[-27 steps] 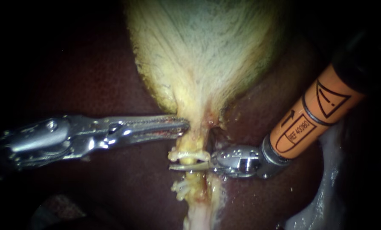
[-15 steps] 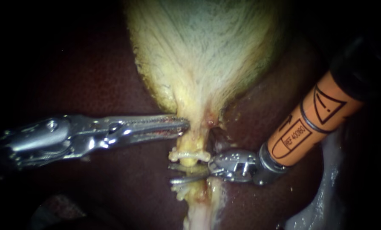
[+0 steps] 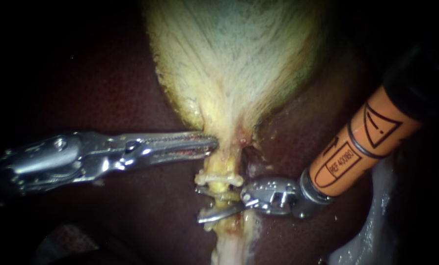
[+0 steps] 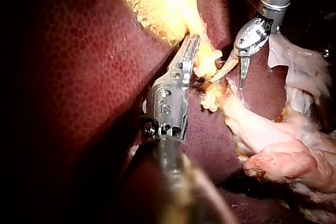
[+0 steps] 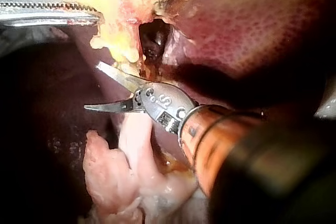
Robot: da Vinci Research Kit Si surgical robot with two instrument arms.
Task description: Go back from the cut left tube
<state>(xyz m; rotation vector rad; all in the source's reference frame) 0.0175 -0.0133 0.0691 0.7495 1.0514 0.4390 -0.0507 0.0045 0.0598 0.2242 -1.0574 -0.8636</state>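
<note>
Though the claw of my right instrument (image 3: 199,205) is spread apart, it straddles the left tube (image 3: 225,197) between the two clips (image 3: 218,177) just under the gallbladder (image 3: 234,64), where I cannot tell a clean parting, so I judge the whole retreat is left to do.

gallbladder (image 3: 234,59) running off endoscope's top edge | left instrument (image 3: 211,145) shaft fading into dark at left edge | right instrument (image 3: 200,204) shaft getting cut off upper right, blurring out nearest its own wrist camera | lower clip (image 3: 206,226) mostly hiding behind a blade
</note>
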